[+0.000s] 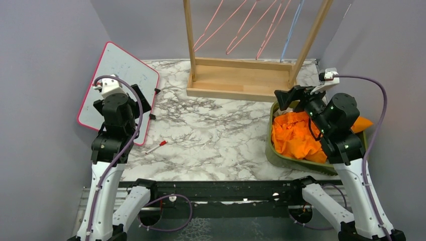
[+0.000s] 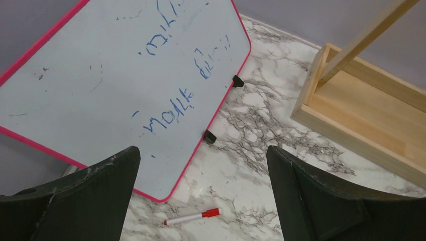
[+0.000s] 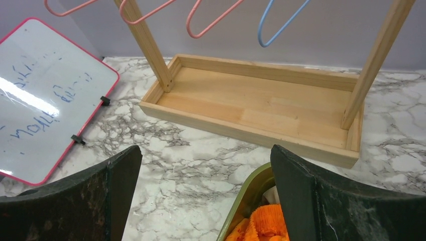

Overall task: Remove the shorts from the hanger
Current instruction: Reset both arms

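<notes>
The soft, bright orange fabric shorts were seen bunched in the olive green bin at the right of the desk. They were judged light and floppy, best pinched at a fold. The thin wire hangers on the wooden rack were bare. The left hand and the right hand were held open, empty. A pink-edged whiteboard was propped at the far left, out of the way.

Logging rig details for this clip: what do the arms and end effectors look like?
The left arm and right arm have white lower links, black joints and a purple cable each. The left end effector and right end effector have broad, dark, scuffed fingers.
</notes>
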